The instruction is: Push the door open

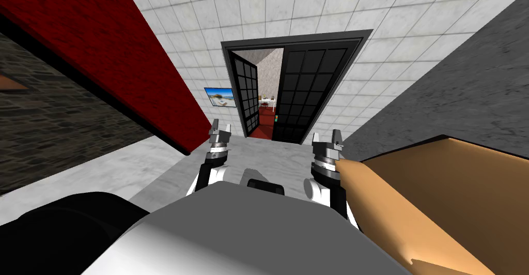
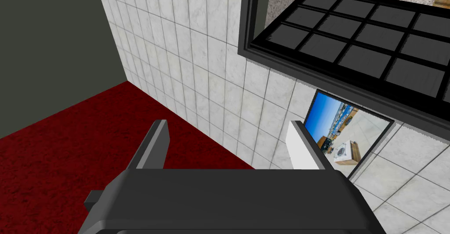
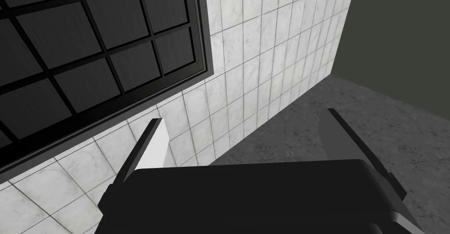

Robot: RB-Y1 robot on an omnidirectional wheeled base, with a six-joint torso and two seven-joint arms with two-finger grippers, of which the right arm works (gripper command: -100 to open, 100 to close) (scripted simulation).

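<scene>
Matt black door (image 1: 305,93), marbled white tile wall (image 1: 196,18), rough-grained red wall (image 1: 103,44)

Pale grey marbled floor (image 1: 268,153)

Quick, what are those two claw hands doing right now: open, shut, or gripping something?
Left gripper: open, holding nothing.
Right gripper: open, holding nothing.
</scene>
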